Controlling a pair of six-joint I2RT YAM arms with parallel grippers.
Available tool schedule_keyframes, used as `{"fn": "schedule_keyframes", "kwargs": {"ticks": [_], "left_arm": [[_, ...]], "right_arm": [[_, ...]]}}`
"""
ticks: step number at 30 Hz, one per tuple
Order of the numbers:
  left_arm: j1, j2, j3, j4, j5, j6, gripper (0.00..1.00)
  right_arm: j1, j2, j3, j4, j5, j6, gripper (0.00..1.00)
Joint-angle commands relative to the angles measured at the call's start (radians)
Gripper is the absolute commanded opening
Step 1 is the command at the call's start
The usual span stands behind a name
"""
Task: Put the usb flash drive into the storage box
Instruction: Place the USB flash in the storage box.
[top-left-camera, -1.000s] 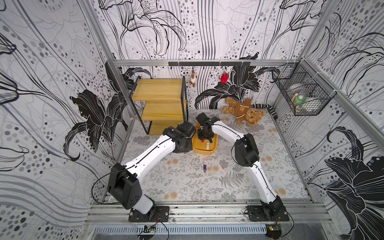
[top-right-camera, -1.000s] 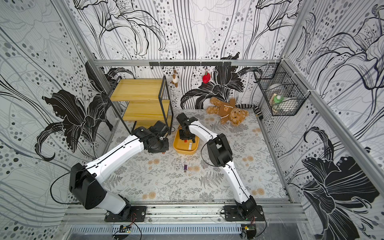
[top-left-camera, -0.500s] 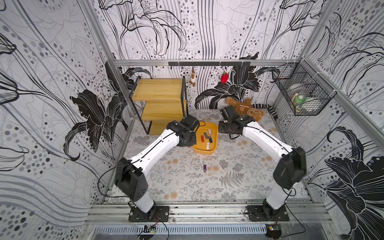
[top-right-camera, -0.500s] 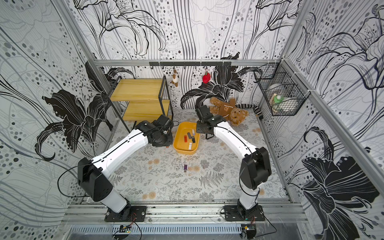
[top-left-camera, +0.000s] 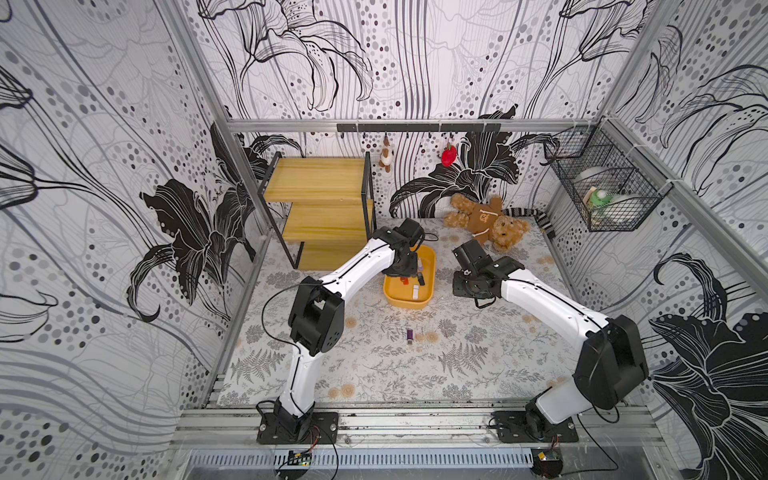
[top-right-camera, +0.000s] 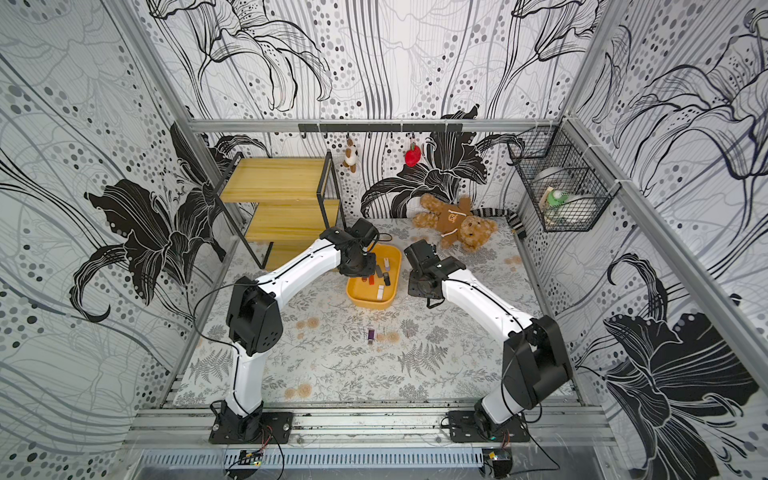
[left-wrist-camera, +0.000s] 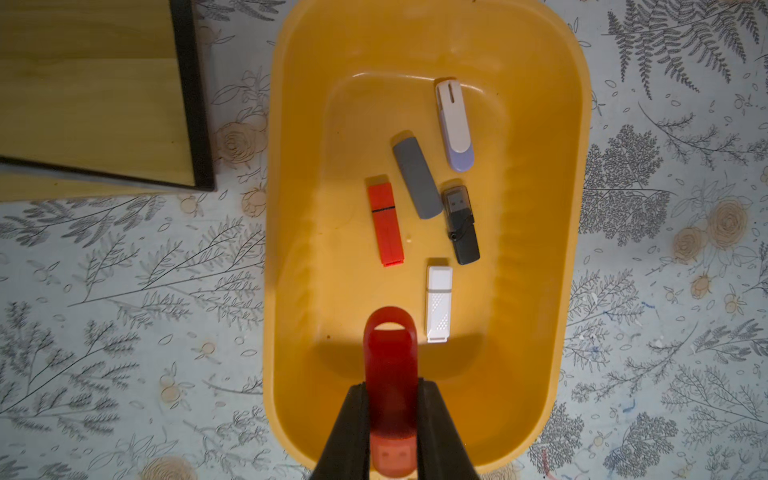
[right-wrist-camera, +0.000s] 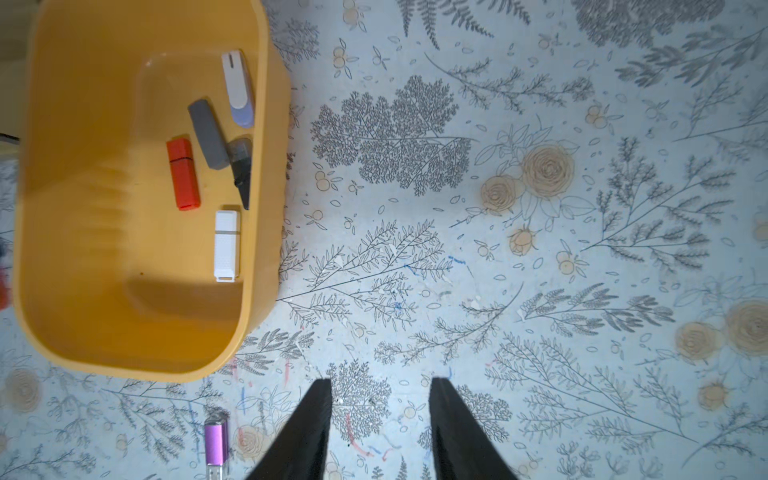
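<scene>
Left gripper (left-wrist-camera: 392, 386): clamped on the red usb flash drive (left-wrist-camera: 390, 353), gripped toward its connector end, loop end pointing out ahead.
Drive position: held over the storage box (left-wrist-camera: 299, 166), above the end of its floor nearest the gripper. The height above the floor is roughly a hand's width.
Box contents: five drives are seen lying flat inside. The nearest is the white drive (left-wrist-camera: 439, 303), just beside the held one's line of drop.
Right gripper (right-wrist-camera: 381, 382): jaws apart, nothing between them. It is hung over bare table (top-left-camera: 478, 361) beside the box.
Left out: a purple usb flash drive (right-wrist-camera: 216, 442) is lying on the table, apart from the box.
Step, as judged: release into the box is due.
Risk 1: the release point is close to the end wall – any drift outward and the rim could be struck, with the drive tipped onto the table.
Risk 2: a bounce off the hard floor or the white drive is possible if it is dropped from too high.
Risk 3: the box could be nudged if the right arm is swung toward the purple drive.
</scene>
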Motion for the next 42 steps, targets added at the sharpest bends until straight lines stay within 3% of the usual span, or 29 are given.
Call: {"fn": "schedule_keyframes", "kwargs": {"ticks": [1,21,25,31,42], "left_arm": [[0.008,0.048,0.037,0.005,-0.015,0.039,0.00],[0.024,0.160,-0.092,0.109,-0.038,0.045,0.00],[0.023,0.170,-0.090,0.101,-0.045,0.051,0.05],[0.024,0.164,-0.094,0.111,-0.040,0.050,0.26],[0.020,0.134,-0.065,0.089,-0.055,0.046,0.34]], "right_arm": [[-0.005,-0.049,-0.028,-0.017,0.009,0.022,0.45],[-0.005,-0.134,-0.130,-0.030,0.002,0.051,0.49],[-0.005,-0.138,-0.138,-0.030,0.003,0.054,0.49],[-0.005,-0.149,-0.151,-0.032,0.008,0.057,0.50],[-0.004,-0.166,-0.142,-0.037,0.004,0.055,0.51]]}}
